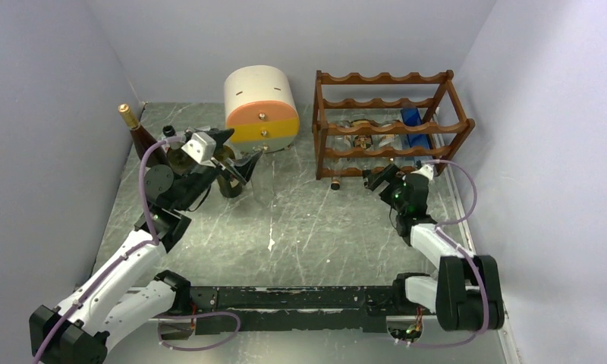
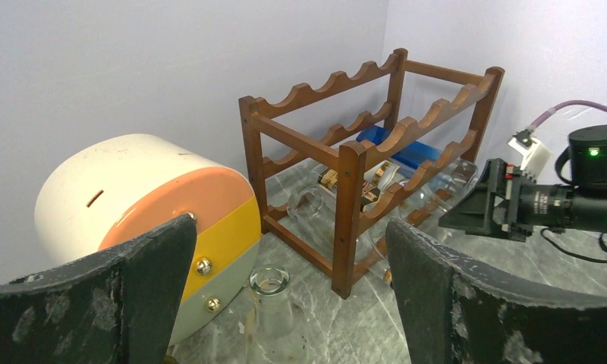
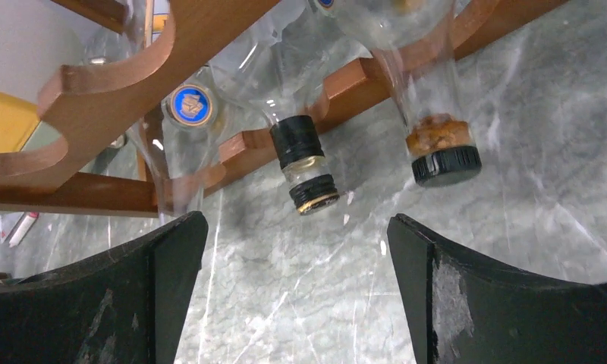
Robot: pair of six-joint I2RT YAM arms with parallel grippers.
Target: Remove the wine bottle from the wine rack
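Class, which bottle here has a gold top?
The dark brown bottle standing at far left; those in the wine rack are clear glass.

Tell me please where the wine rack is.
Top view: the wine rack stands far right, beside the drawer unit, just beyond the right gripper.

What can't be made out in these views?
- Top view: bottles in the wine rack, number unclear behind its rails.
- Right wrist: bottle necks only; bodies blurred, cut off by the top edge.
- Left wrist: clear bottle below its mouth, cut off by the bottom edge.
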